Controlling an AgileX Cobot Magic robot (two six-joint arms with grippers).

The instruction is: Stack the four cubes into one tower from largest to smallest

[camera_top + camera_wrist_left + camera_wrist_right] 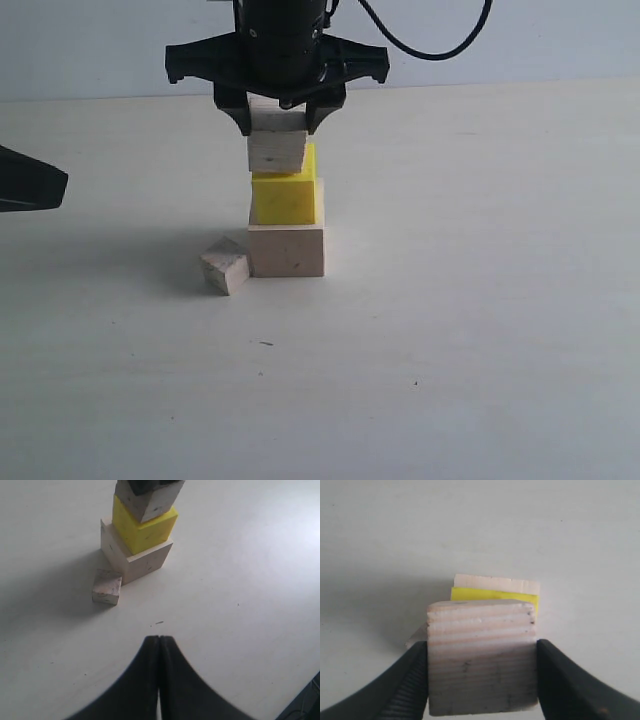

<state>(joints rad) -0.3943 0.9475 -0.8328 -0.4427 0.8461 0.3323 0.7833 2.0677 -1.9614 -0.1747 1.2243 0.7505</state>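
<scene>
The large pale wood cube (287, 250) stands on the table with the bright yellow cube (285, 200) on top of it. My right gripper (278, 122) comes down from above, shut on the medium wood cube (277, 152). That cube sits on or just above the yellow one, turned slightly askew; I cannot tell whether they touch. In the right wrist view both fingers (417, 680) press the medium cube's (482, 655) sides. The small wood cube (225, 267) lies tilted on the table beside the large cube's left corner. My left gripper (159, 638) is shut and empty, away from the stack.
The white table (480, 330) stretches around the stack. The left gripper's black tip (30, 188) pokes in at the left edge of the exterior view. A black cable (440, 45) hangs behind the right arm.
</scene>
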